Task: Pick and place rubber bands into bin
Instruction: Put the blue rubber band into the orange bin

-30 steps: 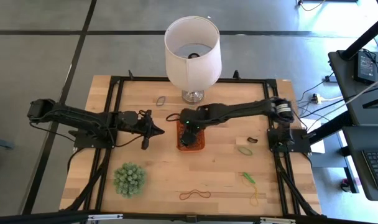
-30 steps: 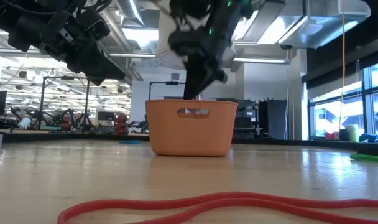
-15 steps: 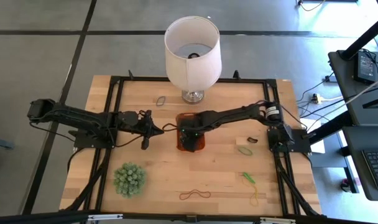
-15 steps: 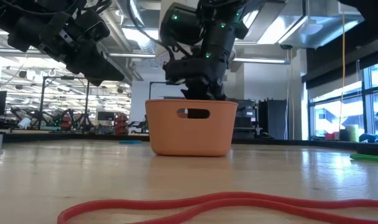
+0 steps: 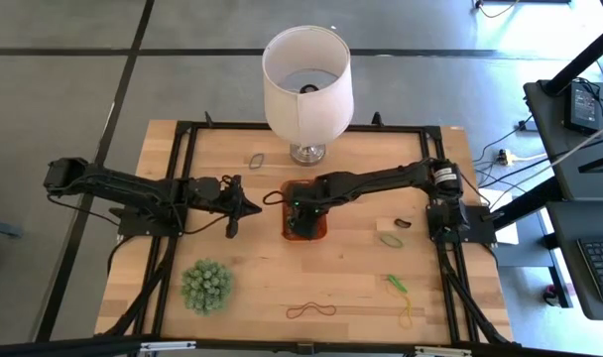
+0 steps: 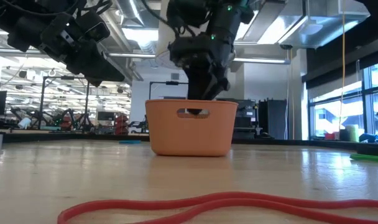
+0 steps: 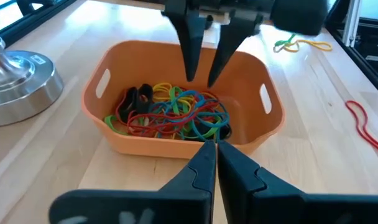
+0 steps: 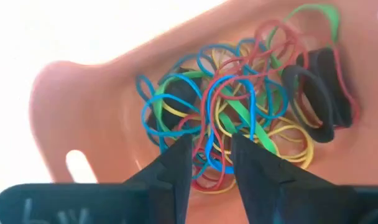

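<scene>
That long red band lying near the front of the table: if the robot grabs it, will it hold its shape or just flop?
Probably flop: the red band lies flat on the table in a loose, wavy loop, so it looks thin and soft. It likely weighs very little. Being so flat against the wood, it may be awkward for fingers to get under, and might slide when nudged.

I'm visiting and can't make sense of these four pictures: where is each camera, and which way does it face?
High view: above the table, looking straight down; both arms show, the right gripper over the orange bin.
Low view: at tabletop height, looking level across a red rubber band at the bin; both arms hang in from above.
Left wrist view: on the left arm, facing the bin past the left gripper, jaws shut.
Right wrist view: on the right arm, looking down into the bin's rubber bands, jaws apart.
All four share the bin.
</scene>
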Motion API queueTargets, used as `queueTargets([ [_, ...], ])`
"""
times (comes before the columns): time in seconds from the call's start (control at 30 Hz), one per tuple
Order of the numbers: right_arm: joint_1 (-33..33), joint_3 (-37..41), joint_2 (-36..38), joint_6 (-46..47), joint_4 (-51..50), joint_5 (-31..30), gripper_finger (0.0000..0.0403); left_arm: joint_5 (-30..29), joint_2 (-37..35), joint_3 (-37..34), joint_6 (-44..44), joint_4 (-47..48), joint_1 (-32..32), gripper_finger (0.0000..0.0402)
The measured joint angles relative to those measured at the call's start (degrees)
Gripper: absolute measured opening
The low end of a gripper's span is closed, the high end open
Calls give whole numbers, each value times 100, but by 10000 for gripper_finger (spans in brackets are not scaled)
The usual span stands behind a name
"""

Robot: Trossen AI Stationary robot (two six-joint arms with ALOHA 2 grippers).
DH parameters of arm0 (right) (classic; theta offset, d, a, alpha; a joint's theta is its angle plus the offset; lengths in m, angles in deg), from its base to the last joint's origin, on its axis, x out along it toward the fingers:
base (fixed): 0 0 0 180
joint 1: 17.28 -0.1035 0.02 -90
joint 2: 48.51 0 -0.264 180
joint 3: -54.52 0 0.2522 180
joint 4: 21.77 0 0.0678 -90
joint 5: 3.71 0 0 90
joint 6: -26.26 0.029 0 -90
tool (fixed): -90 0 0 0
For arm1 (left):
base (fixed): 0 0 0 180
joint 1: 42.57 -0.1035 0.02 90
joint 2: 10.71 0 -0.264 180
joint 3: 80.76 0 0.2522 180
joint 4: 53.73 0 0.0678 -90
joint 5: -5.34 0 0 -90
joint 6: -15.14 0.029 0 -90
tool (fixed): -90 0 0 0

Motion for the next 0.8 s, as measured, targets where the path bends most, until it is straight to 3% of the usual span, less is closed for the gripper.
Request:
queueTargets([
  [0.13, -32, -2, 261, -5, -40, -176, 123, -22, 0, 0, 1, 1, 0, 11],
  [0.37, -234, -2, 799, -151, -410, -1130, 122, -102, -4, -2, -154, -1, -23, 10],
  [0.6, -591, 7, 1377, 187, -1444, -2475, 122, -112, -11, -2, -379, -10, -20, 11],
  [0.8, -976, 926, 2094, 663, -1383, -2882, 122, -109, -11, -2, -645, -13, -17, 10],
])
